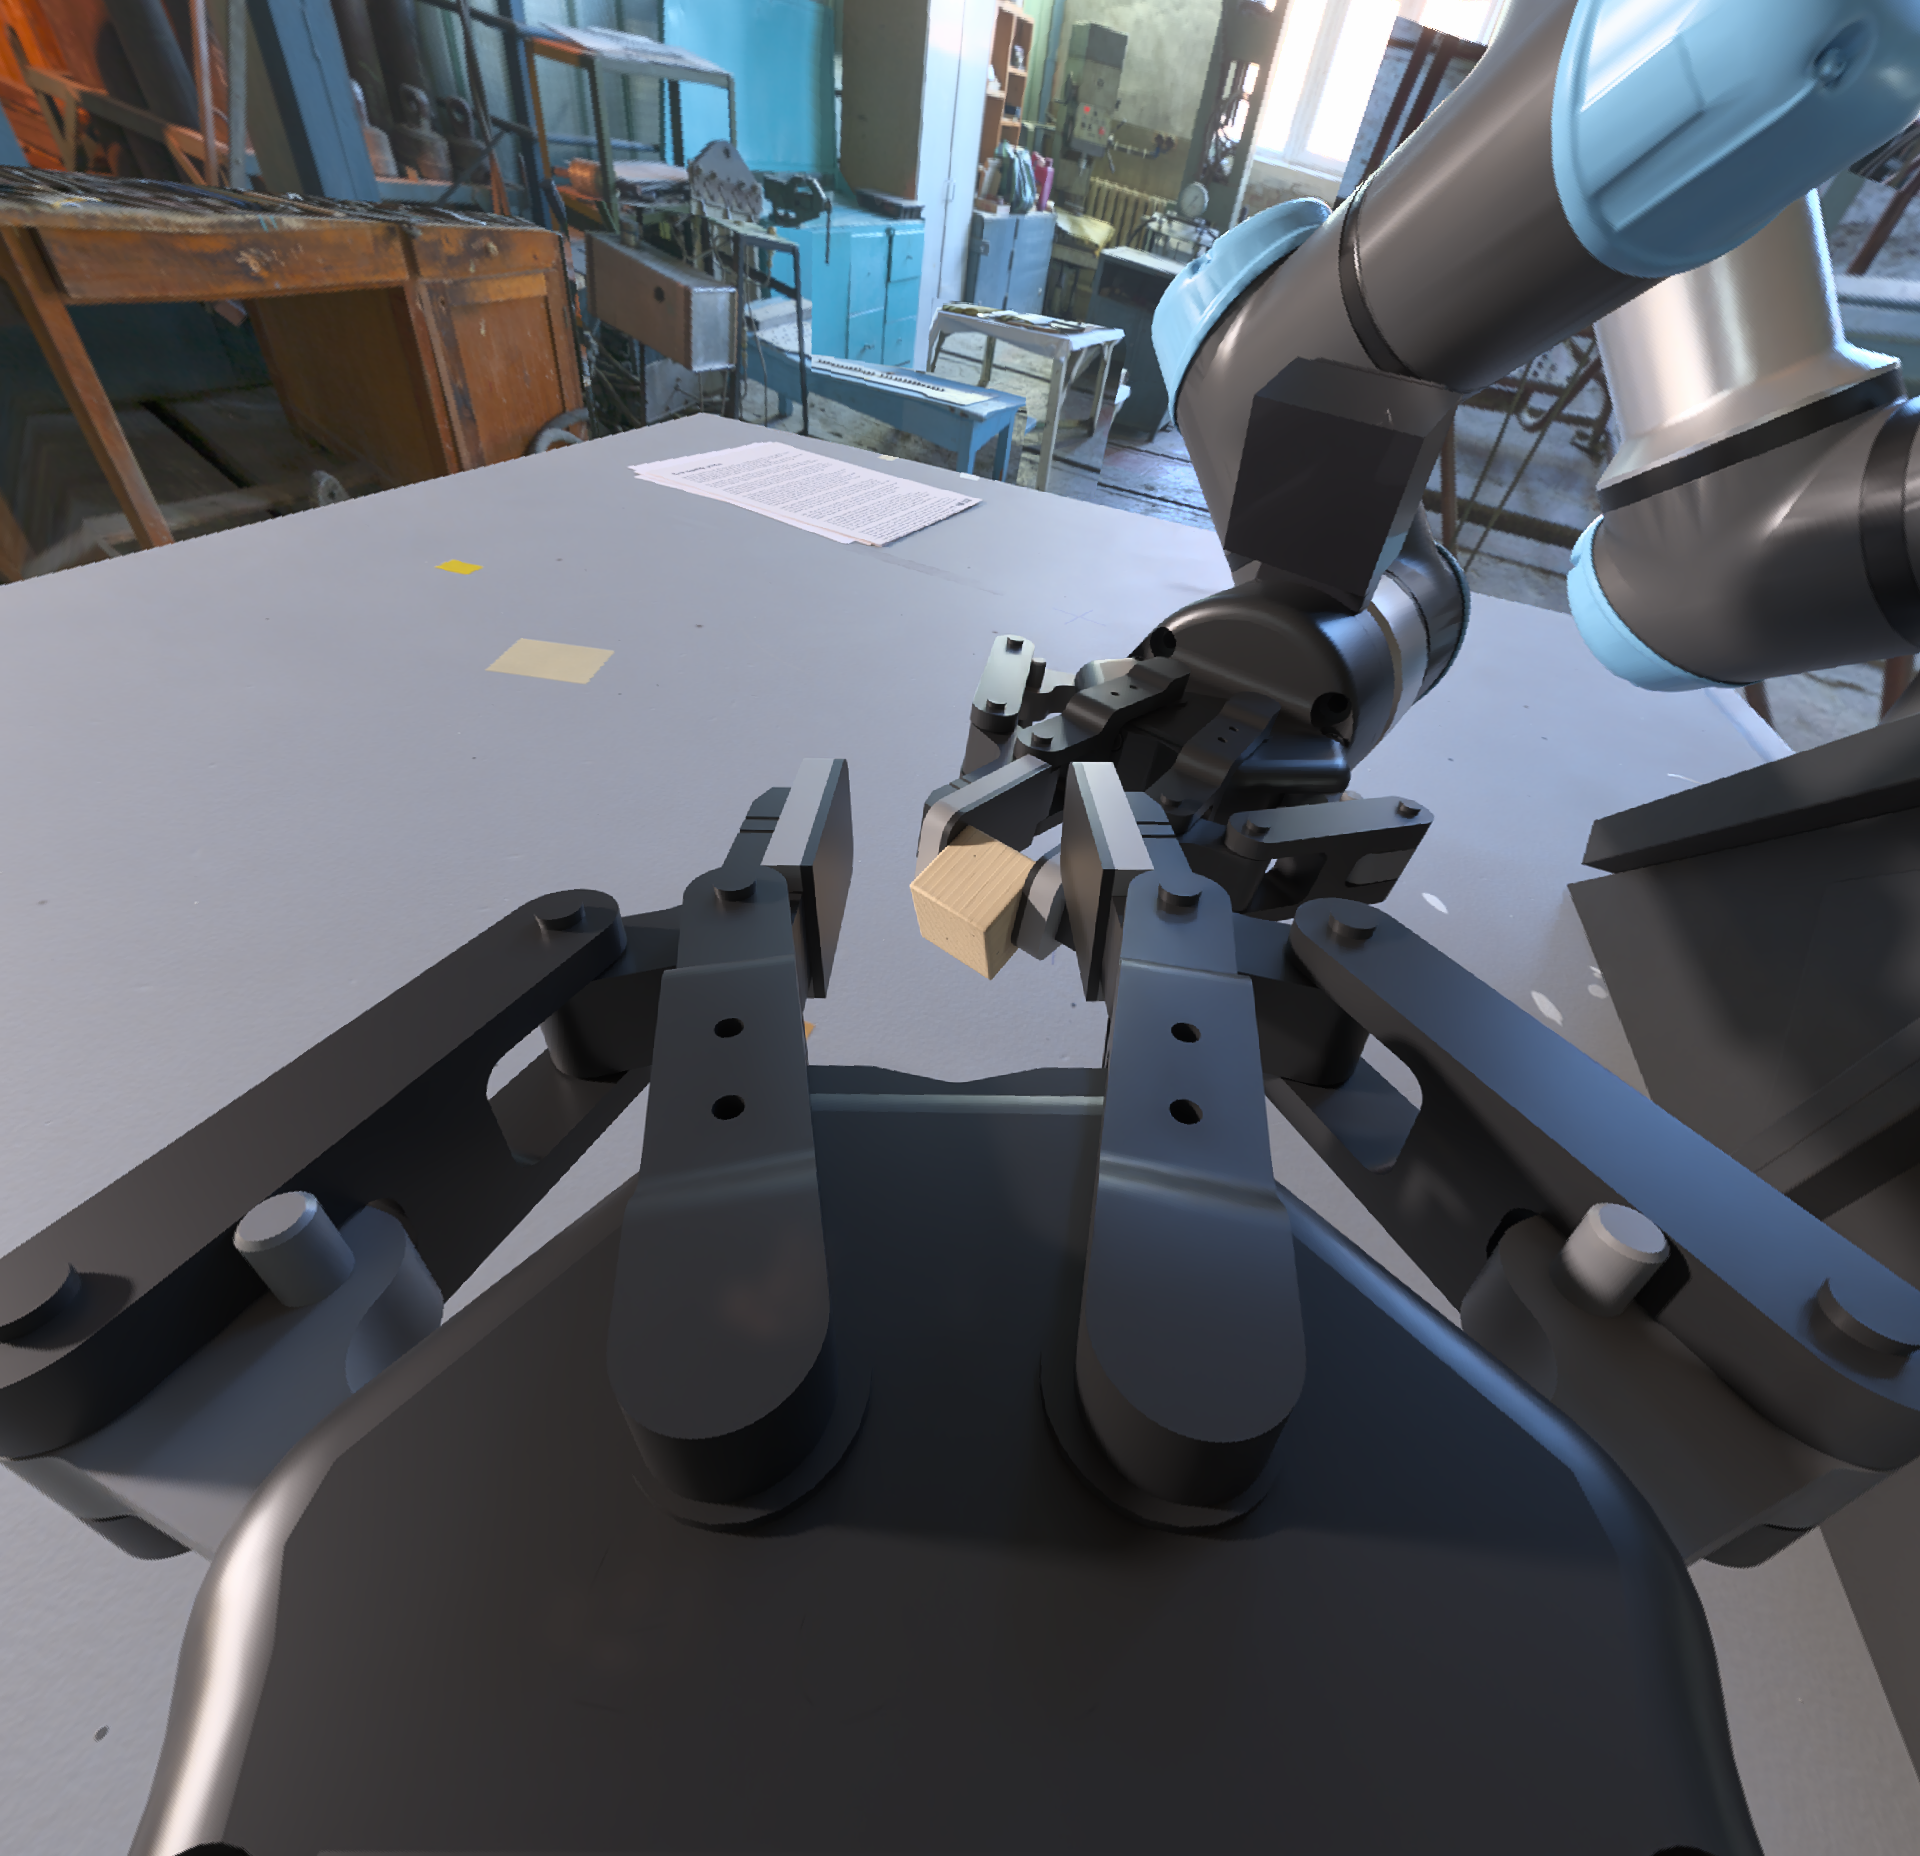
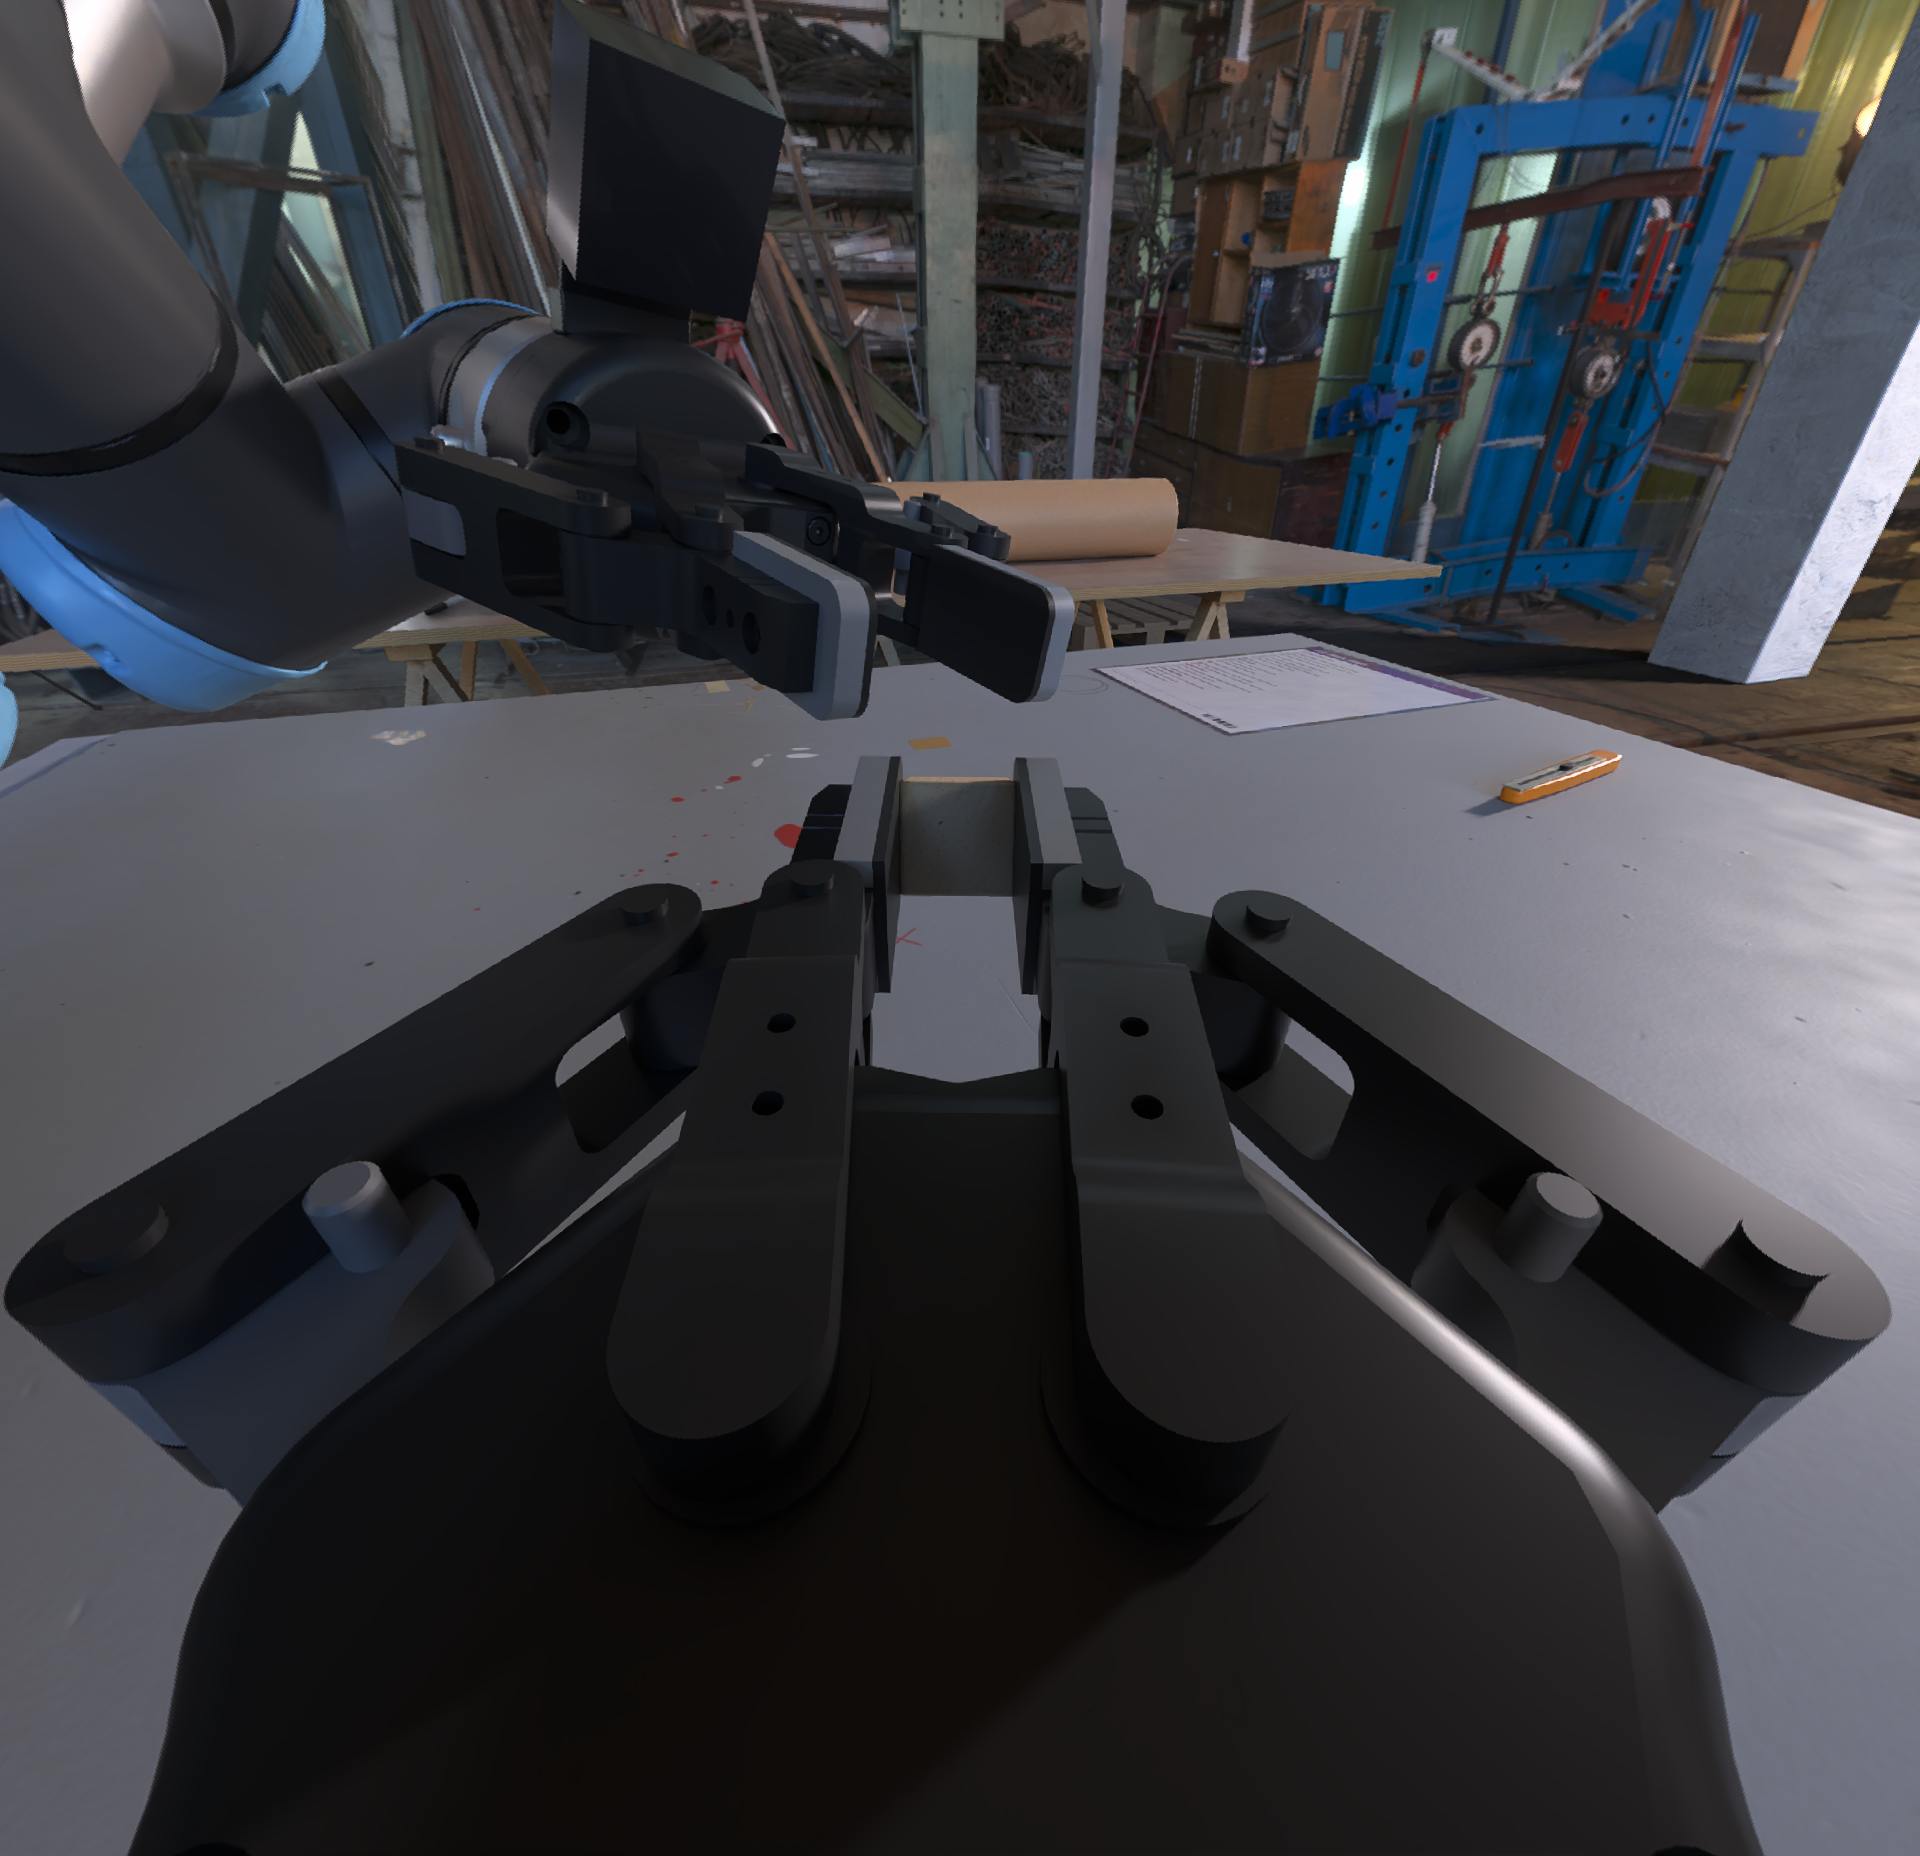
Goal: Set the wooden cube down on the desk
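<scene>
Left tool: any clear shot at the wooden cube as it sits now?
Probably yes. The left tool is open with the wooden cube just ahead, its front half exposed. But the right tool is shut on it, covering two side faces.

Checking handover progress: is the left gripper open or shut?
Open: left gripper fingers stand apart, nothing between them. The wooden cube sits clamped in the right gripper.

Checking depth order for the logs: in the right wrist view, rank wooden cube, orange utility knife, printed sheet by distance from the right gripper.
1. wooden cube, between the right gripper's fingers.
2. orange utility knife, right side of the desk.
3. printed sheet, far right edge.
</scene>
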Robot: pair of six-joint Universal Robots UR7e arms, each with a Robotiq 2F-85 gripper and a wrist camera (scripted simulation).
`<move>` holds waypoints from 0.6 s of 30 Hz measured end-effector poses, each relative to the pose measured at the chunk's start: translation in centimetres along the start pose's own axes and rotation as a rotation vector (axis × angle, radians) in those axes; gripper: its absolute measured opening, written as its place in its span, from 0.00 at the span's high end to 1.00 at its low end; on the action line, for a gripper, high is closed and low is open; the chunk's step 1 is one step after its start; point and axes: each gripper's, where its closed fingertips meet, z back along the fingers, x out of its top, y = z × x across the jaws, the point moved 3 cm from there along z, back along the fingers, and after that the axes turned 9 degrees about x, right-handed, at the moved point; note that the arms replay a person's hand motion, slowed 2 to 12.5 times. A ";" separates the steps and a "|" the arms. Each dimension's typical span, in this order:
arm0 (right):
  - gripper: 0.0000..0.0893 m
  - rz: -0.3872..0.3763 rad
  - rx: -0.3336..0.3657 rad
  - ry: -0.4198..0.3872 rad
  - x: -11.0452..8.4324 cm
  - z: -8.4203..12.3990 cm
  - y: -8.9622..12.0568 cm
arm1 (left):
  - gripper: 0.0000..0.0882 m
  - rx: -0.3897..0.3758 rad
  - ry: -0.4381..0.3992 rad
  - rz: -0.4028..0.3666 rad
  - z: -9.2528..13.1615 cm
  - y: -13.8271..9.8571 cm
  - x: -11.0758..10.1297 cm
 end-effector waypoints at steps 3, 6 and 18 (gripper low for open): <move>0.79 0.000 -0.004 0.001 0.0 0.0 0.0 | 0.59 0.006 -0.003 -0.005 0.0 0.1 0.1; 0.79 -0.004 -0.011 -0.001 0.0 0.1 -0.1 | 0.63 0.017 0.000 -0.002 0.0 0.2 0.1; 0.79 -0.002 0.009 -0.036 0.6 0.3 0.0 | 0.76 0.114 0.007 -0.003 0.5 2.0 0.0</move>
